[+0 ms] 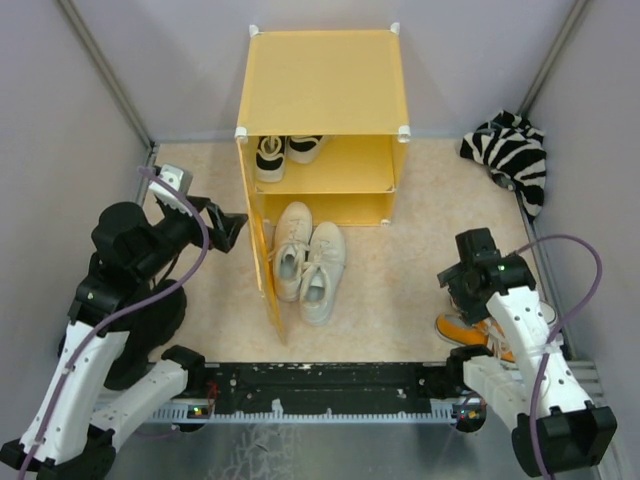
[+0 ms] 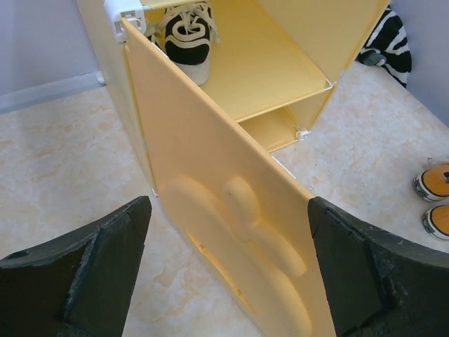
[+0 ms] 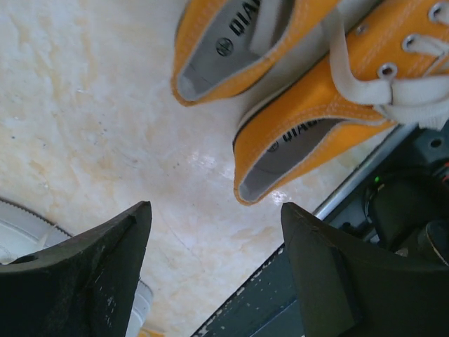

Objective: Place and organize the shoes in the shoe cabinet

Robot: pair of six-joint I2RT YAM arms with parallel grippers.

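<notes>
Right wrist: right fingers [image 3: 84, 281] gape empty near orange sneakers [image 3: 316, 112] (left fingers [image 2: 77, 281] likewise, facing cabinet door [image 2: 231, 210]).

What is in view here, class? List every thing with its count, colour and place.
shoe cabinet: one, yellow-orange, back middle of table, door open
black sneakers: one pair, black with white soles, cabinet's upper compartment
off-white sneakers: one pair, off-white, on table before the cabinet
orange sneakers: one pair, orange with white laces, near right edge by right arm
striped fabric: one, black and white, back right corner
left gripper: one, black, open, facing the door
right gripper: one, black, open, above table beside orange sneakers
</notes>
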